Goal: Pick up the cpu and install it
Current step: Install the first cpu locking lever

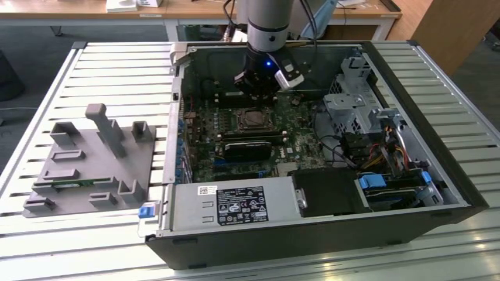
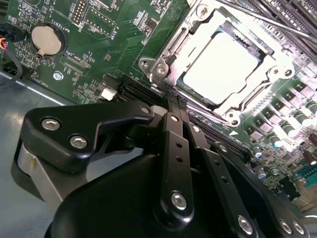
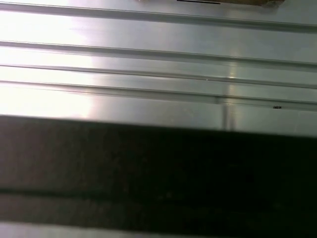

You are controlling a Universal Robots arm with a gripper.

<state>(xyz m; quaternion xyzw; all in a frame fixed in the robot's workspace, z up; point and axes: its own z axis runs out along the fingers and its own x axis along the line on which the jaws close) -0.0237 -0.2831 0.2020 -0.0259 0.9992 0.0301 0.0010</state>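
Slatted metal tabletop (image 1: 117, 64) carries an open black computer case (image 1: 437, 175). Inside it, the small silver-grey square cpu (image 2: 220, 67) already lies in its socket. Above, the black pincer (image 2: 171, 96) hovers clenched and empty; seemingly seating is done, so the socket still needs locking.

Silver-grey arm (image 1: 268, 17), black screw-studded gripper (image 2: 173, 106), blue light

arm (image 1: 268, 23): upright | pincer (image 2: 174, 104): pointing down, fingers together, empty

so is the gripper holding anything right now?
Nothing held: the gripper is closed and empty above the board; the cpu sits in its socket.
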